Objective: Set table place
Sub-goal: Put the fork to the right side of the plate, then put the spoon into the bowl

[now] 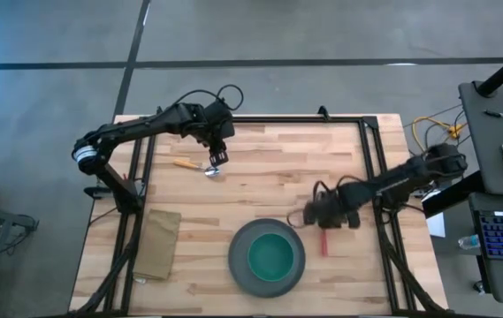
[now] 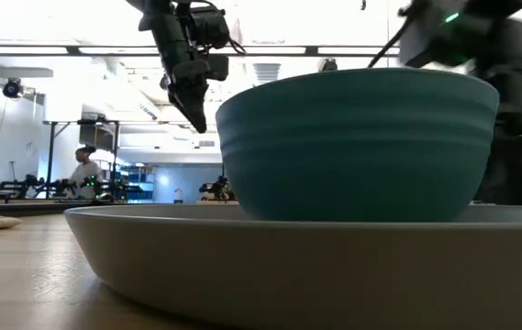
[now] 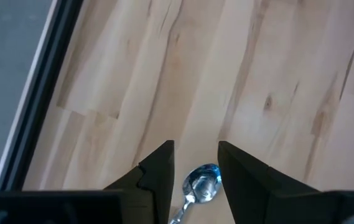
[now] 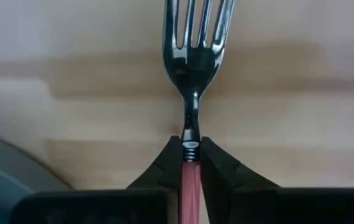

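Note:
A grey plate (image 1: 236, 269) with a teal bowl (image 1: 270, 256) in it sits near the near edge of the table (image 1: 269, 150). A spoon (image 1: 211, 169) with a yellow handle lies on the table's far left part. My left gripper (image 1: 217, 159) hovers open over it, and in the left wrist view the spoon's bowl (image 3: 203, 182) shows between the open fingers (image 3: 195, 146) with a gap on its left side. My right gripper (image 1: 320, 218), right of the plate, is shut on a fork (image 4: 195, 56) with a pink handle (image 1: 324, 244). My right gripper (image 4: 191, 140) pinches the fork between its two fingers (image 4: 221, 169) at the top of the pink handle (image 4: 190, 167), just below the metal neck. The fingers come from above and lie across the fork. Whether the fork is lifted or rests on the table, I cannot tell.
A folded tan napkin (image 1: 158, 243) lies at the near left, left of the plate. Black rails (image 1: 140, 177) run along the table's sides. Bare wood stretches between the spoon and the plate. Beyond the table, the low view shows a person (image 2: 83, 168) far off in the room.

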`<state>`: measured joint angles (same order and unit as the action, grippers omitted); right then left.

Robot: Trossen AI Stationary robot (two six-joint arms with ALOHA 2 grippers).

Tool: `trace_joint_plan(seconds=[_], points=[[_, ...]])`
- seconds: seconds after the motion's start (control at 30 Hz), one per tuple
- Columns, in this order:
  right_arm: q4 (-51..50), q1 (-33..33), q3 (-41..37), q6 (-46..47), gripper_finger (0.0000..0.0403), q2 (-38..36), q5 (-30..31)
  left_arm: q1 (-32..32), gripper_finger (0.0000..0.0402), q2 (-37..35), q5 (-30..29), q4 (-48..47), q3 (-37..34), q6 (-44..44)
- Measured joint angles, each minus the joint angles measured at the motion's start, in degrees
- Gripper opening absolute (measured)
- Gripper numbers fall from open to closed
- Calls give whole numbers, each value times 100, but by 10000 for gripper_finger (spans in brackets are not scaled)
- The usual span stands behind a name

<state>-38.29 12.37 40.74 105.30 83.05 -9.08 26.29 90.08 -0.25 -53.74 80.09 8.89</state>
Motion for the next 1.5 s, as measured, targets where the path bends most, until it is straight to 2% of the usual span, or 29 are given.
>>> trace_joint_plan(seconds=[0.1, 0.23, 0.47, 0.87, 1.0, 1.27, 1.4, 1.5], points=[[6, 559, 46, 813, 23, 45, 129, 12, 109, 0, -1, 62, 0, 72], [313, 1053, 163, 1405, 33, 223, 162, 27, 109, 0, 6, 79, 0, 76], [1023, 1467, 453, 1469, 31, 827, 168, 34, 109, 0, 8, 79, 0, 78], [1020, 1613, 1038, 1362, 36, 1433, 157, 34, 109, 0, 7, 70, 0, 63], [885, 1696, 1096, 1555, 60, 1453, 188, 34, 109, 0, 8, 68, -2, 59], [865, 1842, 1101, 1703, 139, 1203, 348, 34, 109, 0, 6, 70, -2, 57], [810, 1950, 1155, 1675, 163, 1011, 784, 34, 109, 0, 8, 70, -2, 57], [361, 1973, 1162, 1848, 169, 785, 1097, 34, 109, 0, 7, 70, -2, 57]])
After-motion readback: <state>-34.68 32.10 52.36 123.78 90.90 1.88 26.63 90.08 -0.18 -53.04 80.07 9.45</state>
